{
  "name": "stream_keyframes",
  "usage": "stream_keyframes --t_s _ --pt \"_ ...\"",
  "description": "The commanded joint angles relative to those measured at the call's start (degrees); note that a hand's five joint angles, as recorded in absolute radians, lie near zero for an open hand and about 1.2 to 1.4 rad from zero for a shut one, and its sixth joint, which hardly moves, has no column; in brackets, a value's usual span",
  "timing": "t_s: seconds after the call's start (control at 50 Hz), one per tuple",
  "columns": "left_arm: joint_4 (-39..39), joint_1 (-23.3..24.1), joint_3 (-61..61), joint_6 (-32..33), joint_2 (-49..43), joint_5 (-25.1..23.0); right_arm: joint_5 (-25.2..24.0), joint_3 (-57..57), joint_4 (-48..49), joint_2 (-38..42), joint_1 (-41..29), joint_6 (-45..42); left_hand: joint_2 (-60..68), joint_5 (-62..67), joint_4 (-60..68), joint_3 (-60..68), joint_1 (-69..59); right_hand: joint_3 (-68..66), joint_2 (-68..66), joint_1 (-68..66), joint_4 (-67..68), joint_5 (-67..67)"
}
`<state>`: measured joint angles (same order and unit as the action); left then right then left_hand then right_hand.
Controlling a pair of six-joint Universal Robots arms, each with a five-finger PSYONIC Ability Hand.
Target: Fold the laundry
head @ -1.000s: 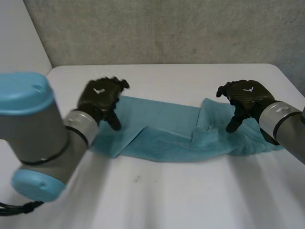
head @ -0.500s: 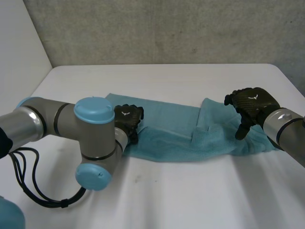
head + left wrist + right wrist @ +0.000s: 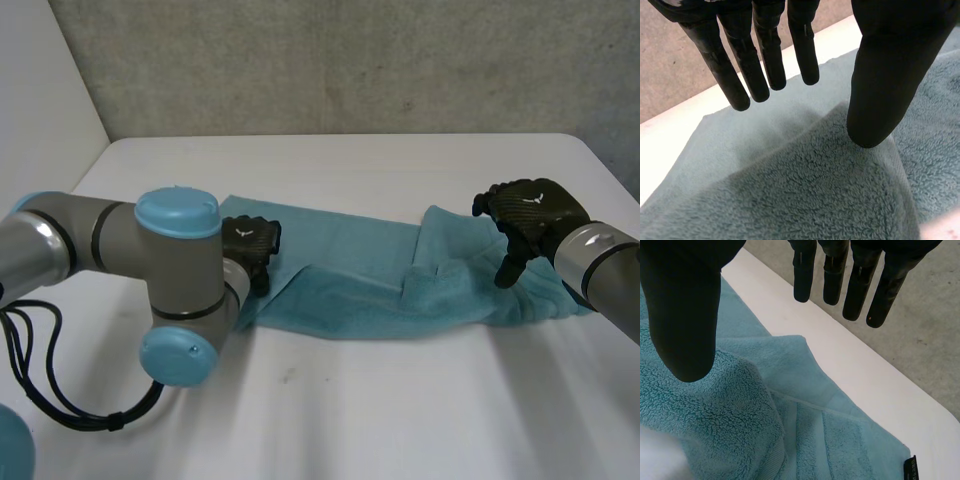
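The towel [image 3: 370,280] lies rumpled across mid-frame on the bench [image 3: 400,420], apparently with one loose fold made; neat folding remains. At its ends, the left robot hand [image 3: 250,245] and the right robot hand [image 3: 530,215] are spread, gripping nothing.

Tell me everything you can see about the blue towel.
The towel is teal terry cloth, lying in a long band across the white table. A flap is folded over at its left end; its right part is bunched into a raised fold. A small black label sits at one corner. The open left hand and right hand are over its ends.
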<state>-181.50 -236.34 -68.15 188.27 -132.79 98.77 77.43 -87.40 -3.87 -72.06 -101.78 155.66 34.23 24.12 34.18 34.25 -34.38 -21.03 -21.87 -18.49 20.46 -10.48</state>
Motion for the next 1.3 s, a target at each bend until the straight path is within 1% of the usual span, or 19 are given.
stream_keyframes --t_s 0.02,0.16,0.36,0.54,0.6,0.66,0.76,0.84,0.86,0.88,0.9,0.96,1.0,1.02,1.1,1.16,1.2,1.26,1.3 --pt "-0.61 0.96 -0.41 -3.51 2.80 -0.16 0.00 -0.23 0.09 0.08 -0.09 0.00 3.24 3.35 3.29 3.21 -3.08 -0.66 0.18 -3.21 1.23 -1.21" --pt "-0.70 1.84 1.53 -5.02 1.31 -0.60 0.00 -0.40 0.18 0.16 -0.09 -0.09 3.57 3.69 3.62 3.55 -3.42 -0.49 0.35 -3.04 1.06 -1.04" --pt "-0.61 2.37 5.39 -4.93 -5.72 -0.51 0.00 -0.58 0.18 0.87 -0.18 -0.18 3.57 3.69 3.62 3.55 -3.42 -0.66 0.18 -3.21 1.23 -1.21" --pt "-0.52 2.20 6.36 -4.84 -7.04 -0.51 0.00 -0.49 0.26 1.04 -0.18 -0.18 6.43 6.54 6.48 6.41 -6.28 -0.66 0.18 -3.21 1.23 -1.21" --pt "-0.52 2.02 6.62 -4.75 -7.30 -0.51 0.00 -0.49 0.26 1.31 -0.18 -0.18 12.15 12.26 12.20 12.13 -12.00 -0.66 0.18 -3.21 1.23 -1.21" --pt "-0.35 1.85 6.80 -4.31 -7.31 -0.42 0.00 -0.23 0.26 1.57 -0.18 -0.18 31.44 31.55 31.49 31.42 -31.28 -0.66 0.18 -3.21 1.23 -1.21" --pt "-0.35 1.58 7.06 -3.09 -7.39 -0.42 0.00 -0.14 0.18 1.66 -0.09 -0.18 42.58 42.69 42.63 42.56 -42.43 -1.00 -0.16 -3.54 1.57 -1.54" --pt "-0.35 1.41 7.06 -2.73 -7.66 -0.51 0.00 -0.14 0.18 1.66 -0.18 -0.18 40.75 40.86 40.80 40.73 -40.59 -1.16 -0.33 -3.71 1.74 -1.71" --pt "-0.26 1.41 7.06 -2.64 -7.74 -0.51 0.00 -0.14 0.18 1.66 -0.09 -0.18 31.92 32.03 31.97 31.90 -31.77 -1.33 -0.49 -3.88 1.90 -1.88" --pt "-0.26 1.41 7.06 -2.64 -7.74 -0.51 0.00 -0.14 0.18 1.66 -0.09 -0.18 31.83 31.95 31.88 31.81 -31.68 -1.33 -0.50 -3.88 1.91 -1.88" --pt "-0.17 1.41 6.98 -2.64 -7.83 -0.51 0.00 -0.14 0.18 1.66 -0.17 -0.18 21.17 21.29 21.23 21.15 -21.02 -1.33 -0.50 -3.88 1.91 -1.88" --pt "-0.17 1.32 6.80 -2.47 -7.74 -0.51 0.00 -0.14 0.18 1.66 -0.17 -0.18 20.91 21.02 20.96 20.88 -20.75 -1.33 -0.50 -3.88 1.91 -1.88" --pt "-0.17 1.32 6.71 -2.38 -7.74 -0.51 0.00 -0.14 0.18 1.57 -0.18 -0.18 18.38 18.49 18.43 18.35 -18.22 -1.50 -0.66 -4.05 2.07 -2.05" --pt "-0.17 1.32 6.63 -2.12 -7.74 -0.51 0.00 -0.14 0.18 1.57 -0.18 -0.09 13.21 13.33 13.26 13.19 -13.06 -1.33 -0.50 -3.88 1.91 -1.88" --pt "-0.17 1.32 6.36 -1.32 -7.74 -0.34 0.00 -0.14 0.09 1.57 -0.18 -0.09 11.14 11.26 11.19 11.12 -10.99 -1.33 -0.50 -3.88 1.91 -1.88" --pt "-0.08 1.32 6.36 -0.62 -7.48 -0.16 0.00 -0.05 0.09 1.57 -0.09 -0.09 17.03 17.14 17.08 17.01 -16.87 -1.50 -0.66 -4.05 2.07 -2.05" --pt "-0.17 1.32 6.01 -0.27 -6.34 0.19 -0.09 0.04 0.09 1.57 0.00 0.00 44.65 44.76 44.70 44.62 -44.49 -1.67 -0.83 -4.21 2.24 -2.21" --pt "-0.26 1.32 5.39 -0.27 -4.93 0.37 -0.17 0.21 0.09 1.48 0.00 0.00 45.77 45.88 45.82 45.75 -45.62 -1.67 -0.83 -4.21 2.24 -2.22" --pt "-0.61 1.32 2.60 -0.09 0.49 1.33 -0.87 0.65 0.00 1.48 0.00 0.17 45.77 45.88 45.82 45.75 -45.62 -1.67 -0.83 -4.21 2.24 -2.22"
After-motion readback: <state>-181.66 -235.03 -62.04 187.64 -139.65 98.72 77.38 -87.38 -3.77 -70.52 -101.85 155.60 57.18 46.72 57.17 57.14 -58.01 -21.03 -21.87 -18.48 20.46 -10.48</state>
